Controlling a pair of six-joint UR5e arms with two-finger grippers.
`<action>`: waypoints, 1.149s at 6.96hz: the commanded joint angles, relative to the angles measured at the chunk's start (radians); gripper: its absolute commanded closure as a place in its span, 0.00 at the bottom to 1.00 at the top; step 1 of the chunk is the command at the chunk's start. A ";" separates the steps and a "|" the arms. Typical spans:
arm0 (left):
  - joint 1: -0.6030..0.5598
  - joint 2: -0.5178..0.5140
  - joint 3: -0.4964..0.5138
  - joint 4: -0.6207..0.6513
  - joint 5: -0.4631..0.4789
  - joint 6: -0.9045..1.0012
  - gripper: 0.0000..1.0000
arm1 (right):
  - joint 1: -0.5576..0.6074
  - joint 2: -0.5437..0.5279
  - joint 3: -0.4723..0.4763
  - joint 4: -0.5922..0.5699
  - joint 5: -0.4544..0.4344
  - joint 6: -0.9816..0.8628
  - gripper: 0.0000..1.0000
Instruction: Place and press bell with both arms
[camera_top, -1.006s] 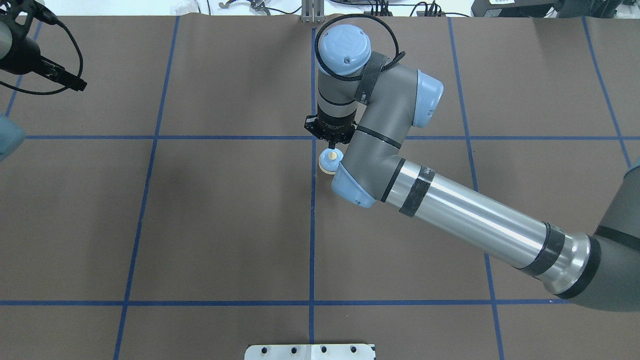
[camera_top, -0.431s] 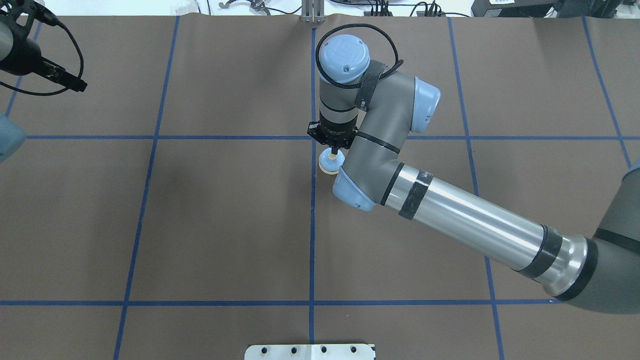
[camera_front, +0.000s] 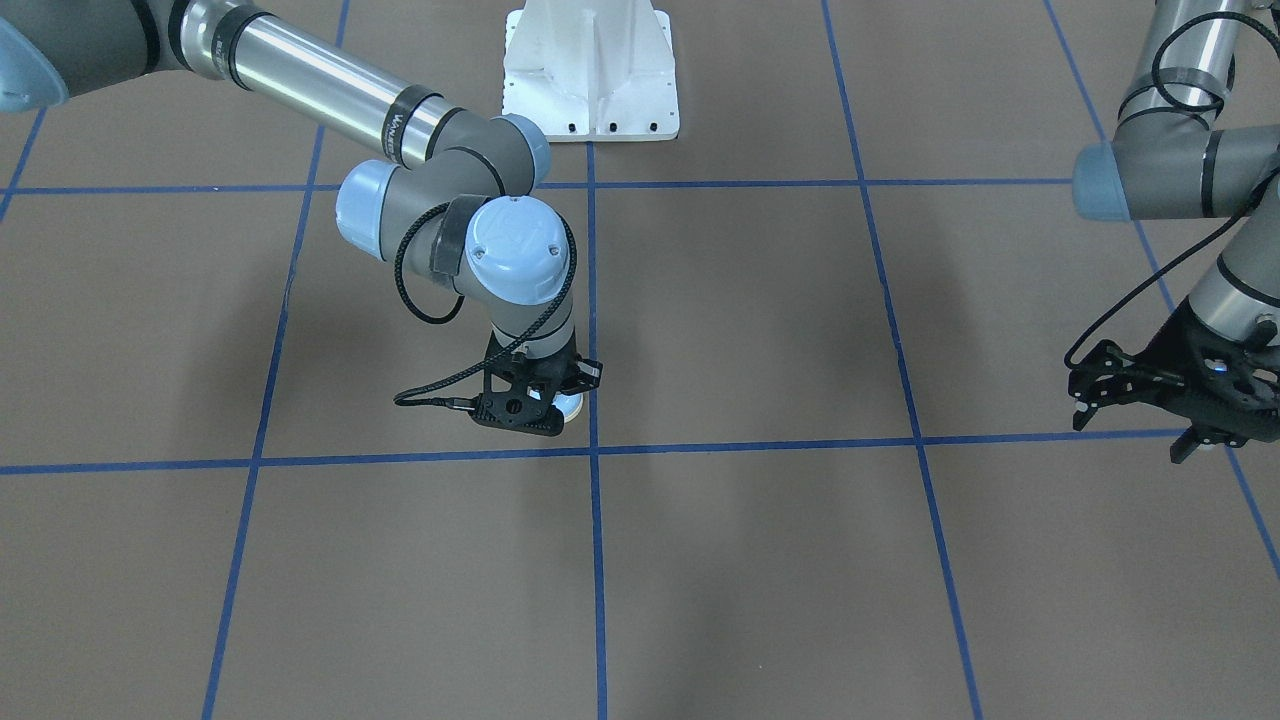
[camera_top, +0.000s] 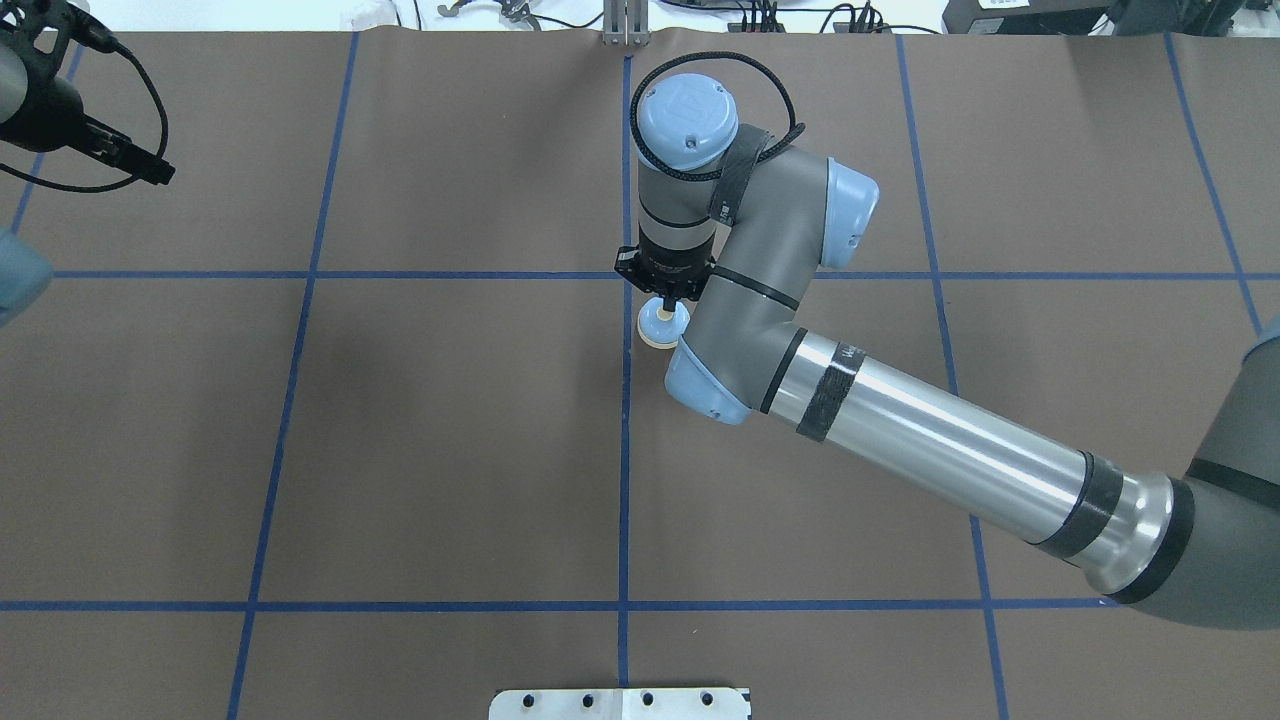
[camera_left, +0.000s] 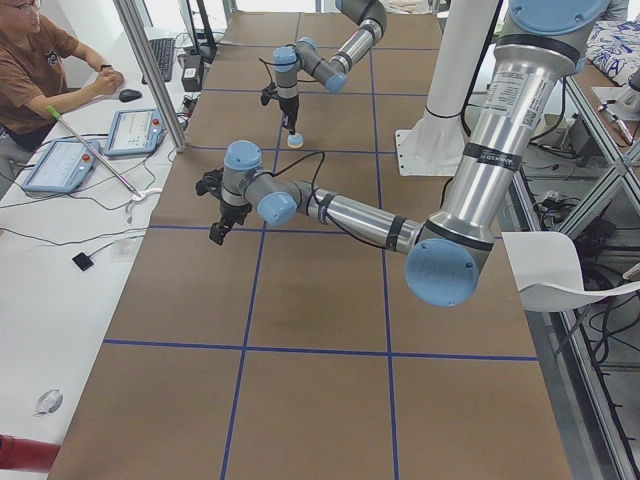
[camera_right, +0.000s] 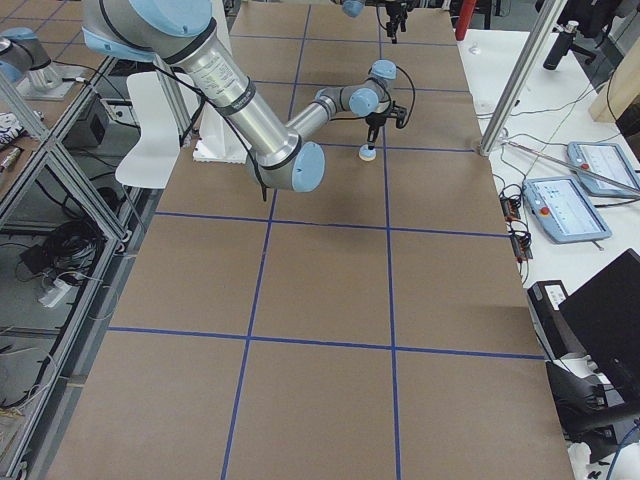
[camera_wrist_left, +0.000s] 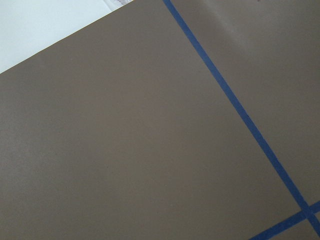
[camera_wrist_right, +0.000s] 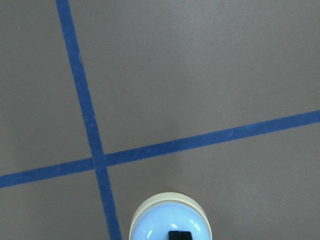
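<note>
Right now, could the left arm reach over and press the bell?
Probably not yet. The bare table between the left arm and the bell leaves the path free, but the right end effector sits right on top of the bell, so there looks to be no room to press.

The bell's (camera_wrist_right: 160, 225) blue dome looks like glossy, smooth plastic. The desk's (camera_top: 450, 450) brown cover is matt, crossed by blue tape lines (camera_top: 625, 480). The right arm's (camera_top: 940, 445) tube is polished metal.

Wrist cam's bottom edge cut off the bell (camera_wrist_right: 167, 220), its top under a black fingertip (camera_wrist_right: 180, 235). From the front, the right gripper (camera_front: 548, 398) hid most of it.
</note>
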 joint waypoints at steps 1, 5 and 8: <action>-0.001 0.000 0.001 0.000 0.000 0.000 0.00 | 0.011 0.010 0.007 0.003 0.003 -0.002 1.00; -0.006 0.003 -0.004 0.000 -0.006 0.002 0.00 | 0.115 -0.056 0.195 -0.058 0.101 -0.005 0.00; -0.099 0.054 -0.008 0.052 -0.105 0.142 0.00 | 0.224 -0.298 0.469 -0.213 0.107 -0.288 0.00</action>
